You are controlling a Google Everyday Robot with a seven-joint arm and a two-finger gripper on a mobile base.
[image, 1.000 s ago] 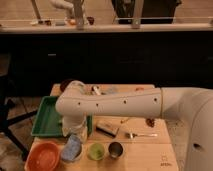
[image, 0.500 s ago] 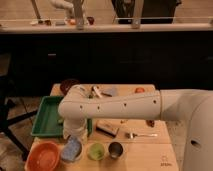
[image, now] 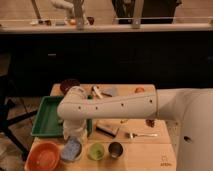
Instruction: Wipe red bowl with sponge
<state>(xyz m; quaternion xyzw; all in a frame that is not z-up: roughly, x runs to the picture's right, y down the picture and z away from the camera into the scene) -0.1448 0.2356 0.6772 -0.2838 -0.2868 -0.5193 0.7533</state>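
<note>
Wooden worktop [image: 150, 152], dim room. End effector [image: 75, 136] spread apart, just above sponge [image: 71, 148]. Red bowl [image: 43, 156] at sponge's 8 o'clock.

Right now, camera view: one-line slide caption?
Open gripper hangs over the sponge, which lies beside the red bowl.

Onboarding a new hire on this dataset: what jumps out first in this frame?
The big white arm sweeping across the table, its gripper hanging at front left just above the light blue sponge. Next, the bright red bowl at the front-left corner and the green tray behind it.
</note>
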